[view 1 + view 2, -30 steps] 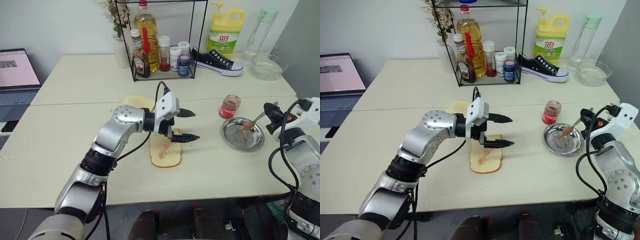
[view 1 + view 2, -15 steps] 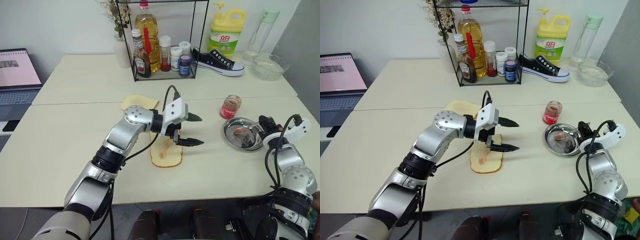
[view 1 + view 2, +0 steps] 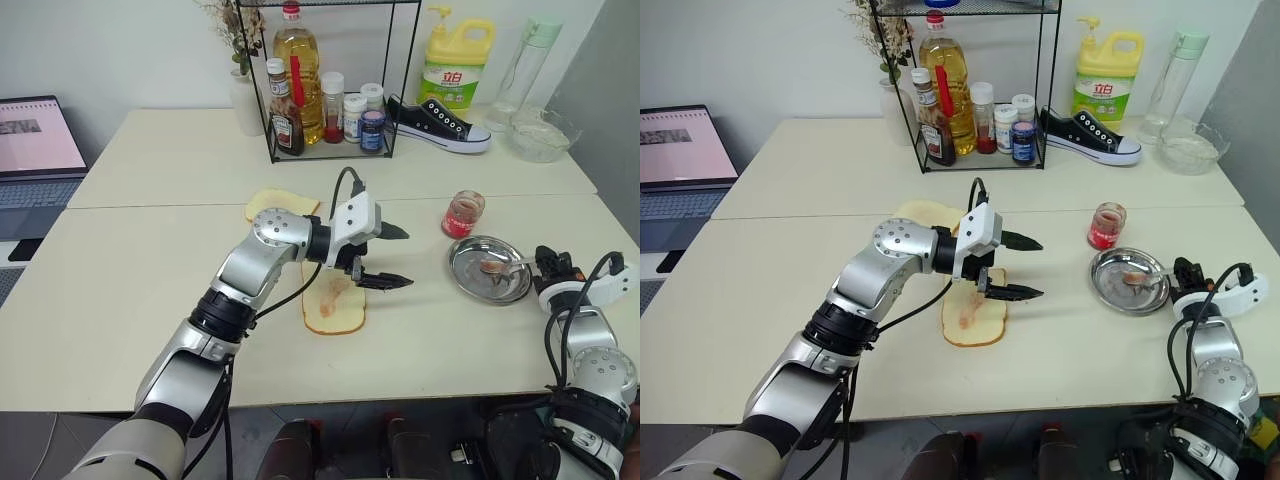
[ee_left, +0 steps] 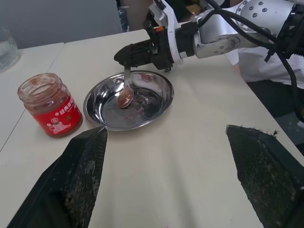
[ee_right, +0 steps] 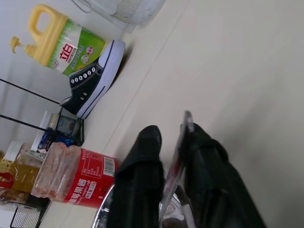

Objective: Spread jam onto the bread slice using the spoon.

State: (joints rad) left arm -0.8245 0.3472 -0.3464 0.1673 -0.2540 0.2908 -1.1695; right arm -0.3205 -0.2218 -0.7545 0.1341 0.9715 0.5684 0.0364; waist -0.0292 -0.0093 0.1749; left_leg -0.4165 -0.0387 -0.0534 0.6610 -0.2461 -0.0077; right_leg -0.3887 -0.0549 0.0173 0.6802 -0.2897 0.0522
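Two arms reach over the cream table [image 3: 120, 290]. The left gripper [image 3: 393, 257] hangs level above the pale, jam-smeared bread slice [image 3: 334, 307], pointing toward the round steel dish [image 3: 489, 268], its black fingers spread wide and empty. The right gripper [image 4: 124, 54] lies low at the dish's rim, fingers loosely flanking the small silver spoon [image 3: 503, 264]; whether they pinch it, I cannot tell. The spoon's bowl rests inside the dish, handle running back toward that gripper.
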